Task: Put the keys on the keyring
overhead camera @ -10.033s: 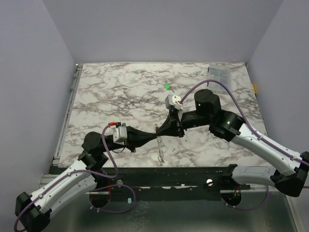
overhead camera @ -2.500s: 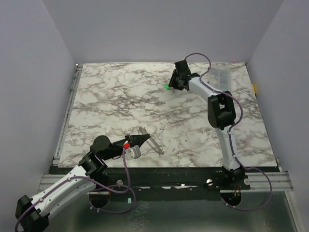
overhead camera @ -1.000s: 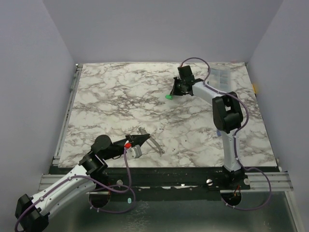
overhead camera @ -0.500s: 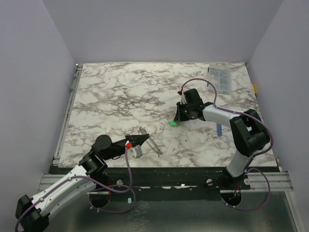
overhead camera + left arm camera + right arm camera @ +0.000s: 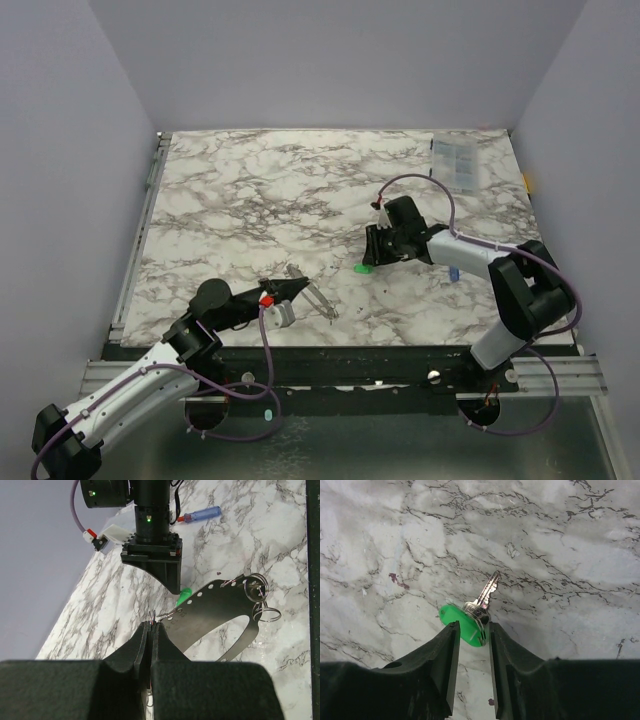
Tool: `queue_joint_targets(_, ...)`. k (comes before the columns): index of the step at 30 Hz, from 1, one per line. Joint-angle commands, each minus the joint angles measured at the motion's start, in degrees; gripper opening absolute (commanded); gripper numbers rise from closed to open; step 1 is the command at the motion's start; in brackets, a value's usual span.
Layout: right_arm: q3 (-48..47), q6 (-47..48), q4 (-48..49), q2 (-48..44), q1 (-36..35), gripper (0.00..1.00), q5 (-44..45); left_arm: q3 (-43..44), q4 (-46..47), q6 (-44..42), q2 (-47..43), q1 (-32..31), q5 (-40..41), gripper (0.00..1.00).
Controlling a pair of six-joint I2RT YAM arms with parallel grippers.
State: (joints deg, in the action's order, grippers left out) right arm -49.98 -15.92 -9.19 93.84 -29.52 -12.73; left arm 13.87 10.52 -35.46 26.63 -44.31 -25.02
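Note:
My left gripper (image 5: pixel 296 288) is shut on a small wire ring at one end of the grey keyring (image 5: pixel 317 300), a flat perforated loop near the table's front. In the left wrist view the keyring (image 5: pixel 220 611) stretches away from my closed gripper (image 5: pixel 151 626), with small split rings at its far end. My right gripper (image 5: pixel 367 258) is opening around the green key (image 5: pixel 362 267), low over the table, a little beyond the keyring. In the right wrist view the green key (image 5: pixel 465 621) sits between the fingers (image 5: pixel 451 645), blade pointing away. It also shows in the left wrist view (image 5: pixel 184 596).
A blue stick with a red tip (image 5: pixel 453 268) lies under the right forearm, and shows in the left wrist view (image 5: pixel 200 514). A clear plastic box (image 5: pixel 457 160) lies at the back right. A small yellow item (image 5: pixel 527 182) lies at the table's right edge.
My right gripper has carried the green key from the back of the table toward the front, close to the keyring. The left arm and keyring have moved down.

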Motion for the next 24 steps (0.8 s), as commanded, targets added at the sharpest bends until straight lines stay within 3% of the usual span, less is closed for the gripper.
queue_joint_targets(1,0.5,0.9,-1.9,-2.6,-0.9,0.38,2.1,2.3,0.8,-0.7,-0.6,0.2,0.3,0.0)
queue_joint_targets(13,0.9,0.7,-2.9,-2.3,-2.0,0.37,5.1,2.4,0.8,-0.7,-0.2,0.2,-0.4,0.0)
queue_joint_targets(19,0.7,0.7,-2.8,-1.9,-2.1,0.24,5.9,2.5,0.8,-0.7,-0.1,0.2,-0.6,0.0)
queue_joint_targets(24,0.5,0.7,-2.8,-0.7,-2.1,0.22,5.7,2.4,0.7,-0.7,0.0,0.2,-0.6,0.0)
